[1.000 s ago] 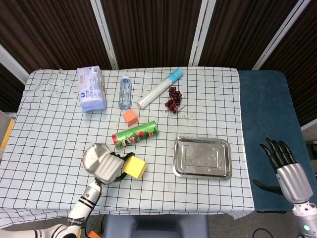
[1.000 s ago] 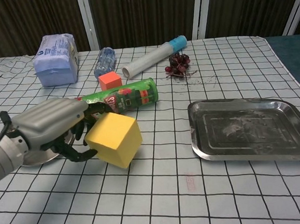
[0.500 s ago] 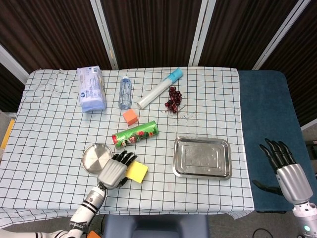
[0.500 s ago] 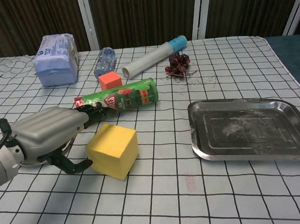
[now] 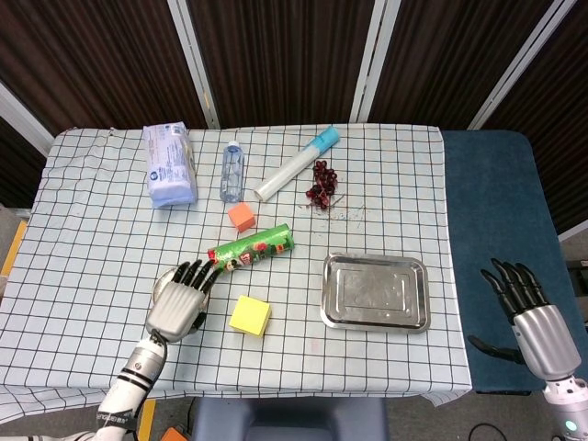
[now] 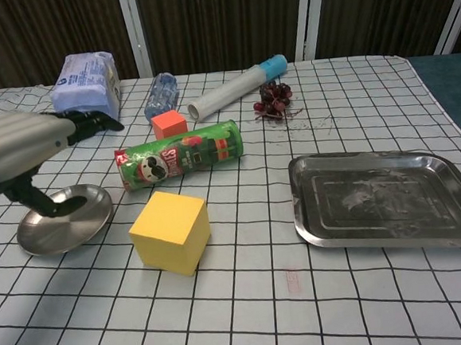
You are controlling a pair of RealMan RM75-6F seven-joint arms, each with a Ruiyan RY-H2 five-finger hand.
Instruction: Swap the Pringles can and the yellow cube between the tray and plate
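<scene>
Right now my left hand (image 5: 176,306) hangs over the plate (image 6: 40,235) with fingers spread and nothing in it. My right hand (image 5: 530,313) is off the table at the far right, fingers apart, empty too. The cube (image 5: 250,315) sits on the cloth just right of the plate, touching neither plate nor tray (image 5: 375,291). The can (image 5: 252,247) lies on its side on the cloth just behind the plate and cube, also outside both dishes. Both dishes look bare, so I judge both placements are not yet done.

The can worries me most: lying down, it can roll if I brush it while reaching, and the orange block (image 5: 241,216) and bottle (image 5: 231,170) sit close behind it. If I grip it off-centre it may tip or slip out. The plate is shallow and light-looking; a clumsy set-down could slide it or let the can roll off its rim. The cube should be easier, though its soft-looking faces could twist in my fingers.
</scene>
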